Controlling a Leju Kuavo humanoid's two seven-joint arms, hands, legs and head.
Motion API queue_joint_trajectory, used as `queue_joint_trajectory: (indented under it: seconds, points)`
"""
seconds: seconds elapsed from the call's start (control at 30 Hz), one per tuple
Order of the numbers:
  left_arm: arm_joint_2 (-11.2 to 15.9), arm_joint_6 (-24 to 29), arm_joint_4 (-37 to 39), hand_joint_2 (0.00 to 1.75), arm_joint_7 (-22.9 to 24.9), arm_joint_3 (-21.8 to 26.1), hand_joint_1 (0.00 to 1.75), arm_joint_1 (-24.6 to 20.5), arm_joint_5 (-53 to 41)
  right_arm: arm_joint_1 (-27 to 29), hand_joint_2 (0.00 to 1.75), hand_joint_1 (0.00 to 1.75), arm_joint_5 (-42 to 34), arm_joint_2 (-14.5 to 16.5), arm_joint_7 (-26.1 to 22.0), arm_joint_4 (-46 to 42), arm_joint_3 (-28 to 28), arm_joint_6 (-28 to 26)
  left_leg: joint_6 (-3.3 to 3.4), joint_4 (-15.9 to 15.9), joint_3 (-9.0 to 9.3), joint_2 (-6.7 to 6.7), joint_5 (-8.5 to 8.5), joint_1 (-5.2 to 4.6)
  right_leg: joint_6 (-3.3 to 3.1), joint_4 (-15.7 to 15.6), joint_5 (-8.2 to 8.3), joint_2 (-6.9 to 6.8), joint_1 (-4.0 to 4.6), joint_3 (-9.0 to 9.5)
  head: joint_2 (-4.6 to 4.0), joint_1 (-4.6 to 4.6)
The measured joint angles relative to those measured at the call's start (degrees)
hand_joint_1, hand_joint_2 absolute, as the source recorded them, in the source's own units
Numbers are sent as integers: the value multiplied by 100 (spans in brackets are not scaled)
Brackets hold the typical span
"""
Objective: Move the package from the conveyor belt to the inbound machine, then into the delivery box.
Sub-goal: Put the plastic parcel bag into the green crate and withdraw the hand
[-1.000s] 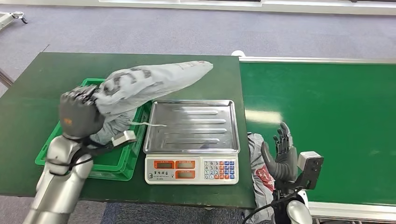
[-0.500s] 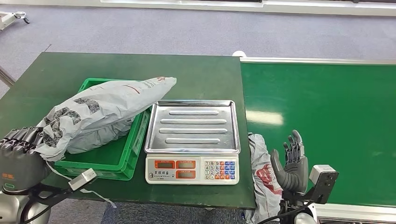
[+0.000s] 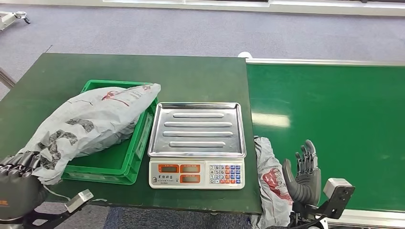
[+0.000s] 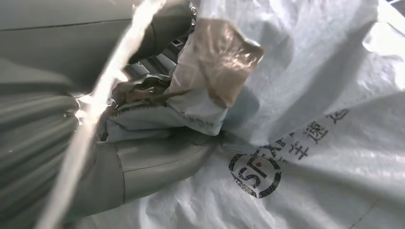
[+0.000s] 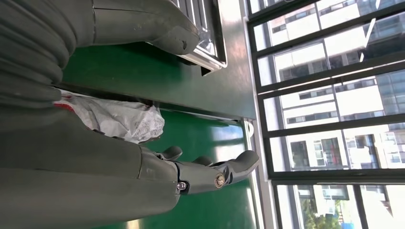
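A long grey mailer package [image 3: 90, 121] lies slanted across the green delivery box [image 3: 117, 160], its far end over the box's back corner. My left hand [image 3: 16, 183] grips its near end off the table's front-left edge; in the left wrist view the fingers [image 4: 157, 164] clamp the crumpled bag [image 4: 305, 143]. The scale's steel tray [image 3: 197, 129] is bare. My right hand [image 3: 303, 174] hangs open with fingers spread by the conveyor belt [image 3: 334, 124], beside a second grey package [image 3: 270, 179] drooping in the gap between table and belt; this package [image 5: 119, 119] appears in the right wrist view too.
The scale's keypad and displays [image 3: 196, 172] face the table's front edge. The dark green table [image 3: 95, 67] has free room behind the box. Grey carpet lies beyond.
My left hand has swung the package down and back toward the table's front-left, laying it across the green box. My right hand has drifted slightly to the right.
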Motion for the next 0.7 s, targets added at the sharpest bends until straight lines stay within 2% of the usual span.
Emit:
queue_joint_trajectory:
  seconds: [0.17,0.47,0.7]
  points:
    - [-214,82,334,175,224,-104,175,17,-292,-22,175,0,-44,1,19,-8,-1,-32,-2,0,6,0,2,1,-2,0,2,-2,0,3,0,-1]
    - [-234,138,1224,175,849,-733,175,-241,-805,-105,175,0,-54,1,92,-8,-1,-95,-4,0,14,-2,4,1,-4,0,4,-3,1,11,0,1]
    - [-229,119,1627,175,993,-1096,175,-402,-787,-116,175,0,-54,1,113,-8,3,-114,-3,1,14,-4,3,0,-3,0,3,-3,0,11,0,1]
